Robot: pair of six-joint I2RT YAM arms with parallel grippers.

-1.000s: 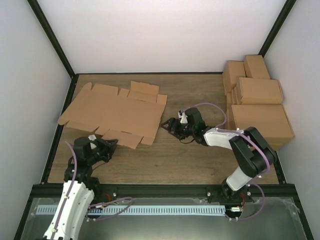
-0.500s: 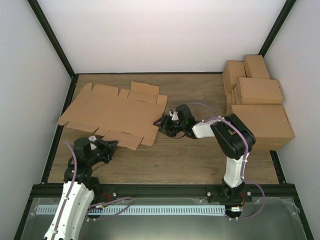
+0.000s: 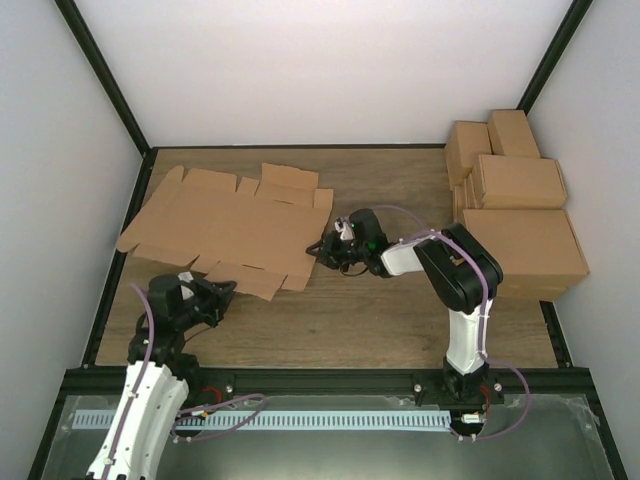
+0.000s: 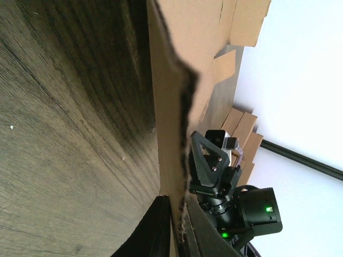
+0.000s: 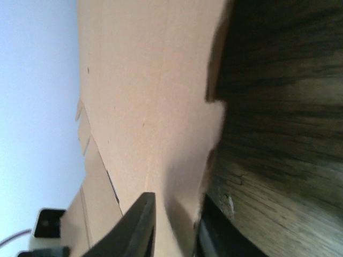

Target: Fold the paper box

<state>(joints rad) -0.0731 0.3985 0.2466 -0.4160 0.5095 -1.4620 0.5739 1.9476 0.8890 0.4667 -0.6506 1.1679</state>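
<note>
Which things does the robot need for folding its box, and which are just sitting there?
For the job:
- flat cardboard sheet
- left end effector, pinching the sheet's near edge
- right end effector, at the sheet's right edge

Just lying about:
- stack of finished boxes
- wooden table

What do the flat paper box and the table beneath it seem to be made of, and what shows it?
The paper box: probably corrugated cardboard, plain brown and matt; its cut edge in the left wrist view looks thick and ragged. The table: wood or wood-look laminate, dark brown with grain lines; which one cannot be told.
</note>
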